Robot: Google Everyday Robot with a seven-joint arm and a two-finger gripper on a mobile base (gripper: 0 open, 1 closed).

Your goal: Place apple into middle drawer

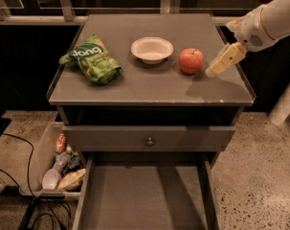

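The red apple [191,61] with a short stem sits on the grey cabinet top [149,87], right of the white bowl. The gripper [216,68] reaches in from the upper right on a white arm. Its pale fingers point down and left, with the tip just right of the apple and a small gap between them. The middle drawer [144,200] is pulled open below the cabinet, showing a plain grey floor and thin side walls. Nothing lies in it.
A white bowl [152,49] and a green chip bag [92,59] lie on the cabinet top. A closed drawer front with a round knob [150,141] is above the open drawer. A bin of packaged snacks [58,166] stands on the floor at left, with cables near it.
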